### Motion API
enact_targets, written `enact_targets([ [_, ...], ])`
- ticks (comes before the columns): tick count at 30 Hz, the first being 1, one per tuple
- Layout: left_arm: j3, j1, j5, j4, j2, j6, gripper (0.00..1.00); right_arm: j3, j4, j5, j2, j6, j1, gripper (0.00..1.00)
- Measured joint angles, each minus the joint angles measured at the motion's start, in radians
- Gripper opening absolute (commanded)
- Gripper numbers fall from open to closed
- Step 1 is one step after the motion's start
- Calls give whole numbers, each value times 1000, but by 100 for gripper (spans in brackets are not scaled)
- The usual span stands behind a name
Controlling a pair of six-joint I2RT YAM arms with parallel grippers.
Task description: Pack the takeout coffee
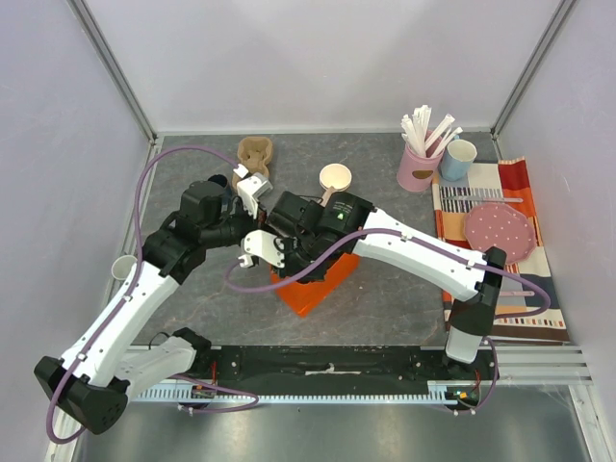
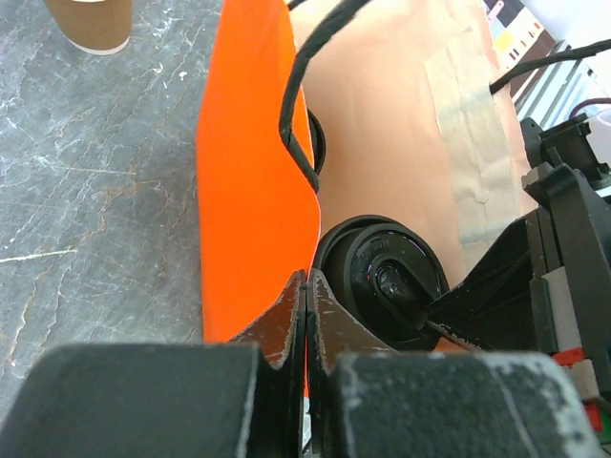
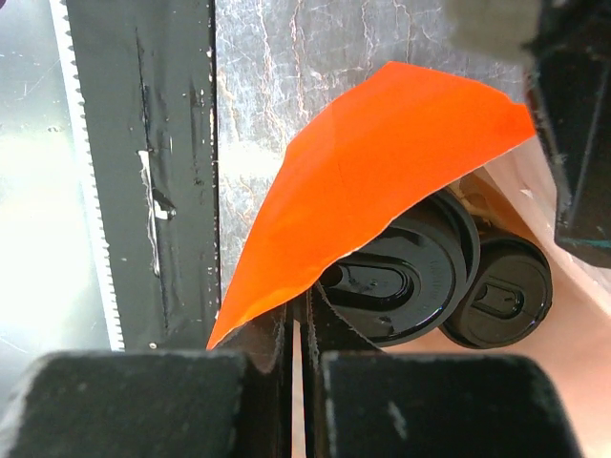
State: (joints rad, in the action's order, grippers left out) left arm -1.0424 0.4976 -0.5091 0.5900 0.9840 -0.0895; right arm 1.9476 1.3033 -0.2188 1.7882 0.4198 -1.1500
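Note:
An orange paper bag (image 1: 318,289) stands open in the middle of the table, and both arms meet over it. Two black cup lids (image 3: 401,277) (image 3: 501,291) sit side by side inside the bag; the cups under them are hidden. My left gripper (image 2: 307,279) is shut on the bag's orange edge (image 2: 253,191), with one lid (image 2: 387,281) just to its right. My right gripper (image 3: 304,303) is shut on the bag's other edge (image 3: 363,181), right over the nearer lid.
An open, lidless kraft cup (image 1: 335,178) stands behind the bag and shows in the left wrist view (image 2: 91,24). A brown cardboard cup carrier, a pink cup of straws (image 1: 419,166), a light blue cup (image 1: 459,159), a pink plate (image 1: 500,229) and a small cup (image 1: 123,267) are around.

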Motion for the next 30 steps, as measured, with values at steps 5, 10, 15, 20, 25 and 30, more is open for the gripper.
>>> enact_targets([
  [5, 0, -4, -11, -2, -11, 1, 2, 0, 0, -1, 0, 31, 5, 0],
  [10, 13, -10, -17, -13, -21, 3, 2, -5, -7, -14, 29, 95, 5, 0],
  [15, 63, -14, -18, -41, -45, 5, 2, -70, -55, -18, 36, 163, 0, 0],
  [20, 101, -14, -21, -53, -83, 5, 2, -98, -87, -35, 36, 199, -5, 0],
  [25, 101, -14, -23, -49, -87, 6, 2, -112, -108, -51, 36, 210, -5, 3],
  [30, 102, -15, -23, -45, -85, 13, 2, -132, -146, -58, 36, 220, -5, 22],
])
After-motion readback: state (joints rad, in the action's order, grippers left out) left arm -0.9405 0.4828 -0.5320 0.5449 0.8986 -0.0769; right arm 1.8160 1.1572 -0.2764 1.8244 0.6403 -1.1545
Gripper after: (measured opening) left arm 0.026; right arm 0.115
